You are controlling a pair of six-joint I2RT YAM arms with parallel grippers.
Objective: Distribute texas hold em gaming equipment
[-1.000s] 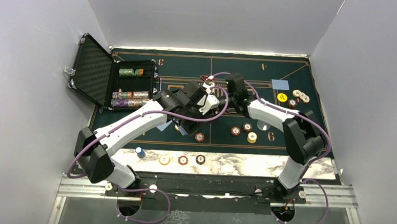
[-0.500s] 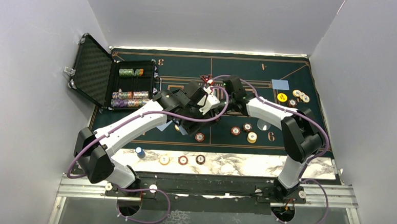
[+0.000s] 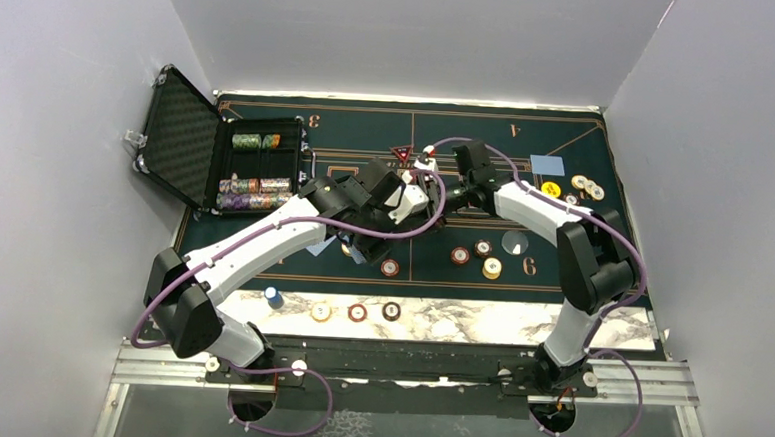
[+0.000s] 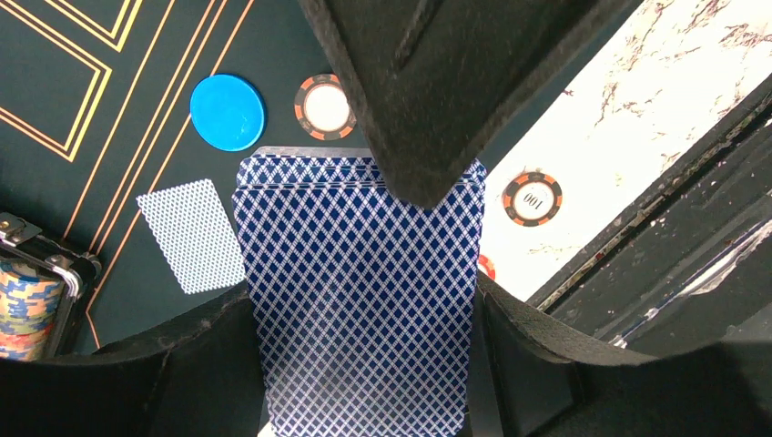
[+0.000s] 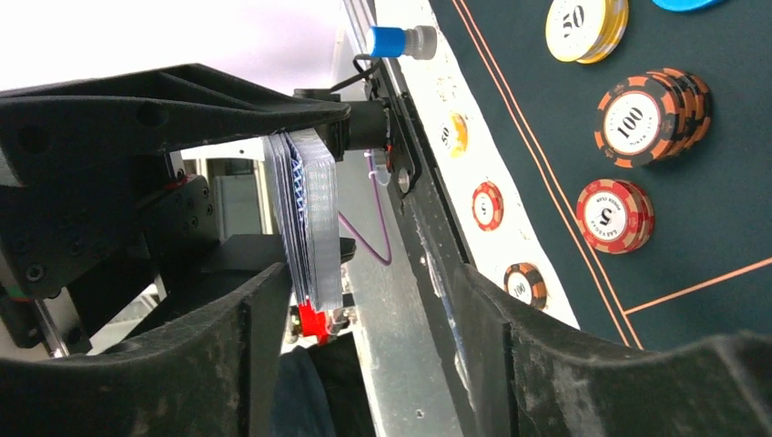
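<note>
A deck of blue-backed playing cards point(image 4: 355, 255) sits upright in my left gripper point(image 4: 360, 364), which is shut on its long sides. Over the mat's centre my right gripper point(image 3: 433, 186) meets it. In the right wrist view the deck point(image 5: 308, 209) shows edge-on inside my right gripper point(image 5: 364, 364), close to one finger point(image 5: 218, 364). Those jaws stand apart, with a wide gap on the deck's other side. A black finger point(image 4: 437, 91) of the right gripper covers the deck's far edge. The red triangular marker point(image 3: 401, 153) lies just behind both grippers.
One card point(image 4: 191, 235), a blue disc point(image 4: 228, 111) and a chip point(image 4: 325, 106) lie on the green mat point(image 3: 261, 257) below the deck. More chips point(image 3: 483, 256) and a clear disc point(image 3: 514, 243) lie centre-right. The open black case point(image 3: 182, 138) stands at the left. Three chips point(image 3: 358, 312) rest on the marble strip.
My right gripper has shifted to the right, away from the deck, and its jaws have narrowed a little. The left gripper and the deck have stayed put.
</note>
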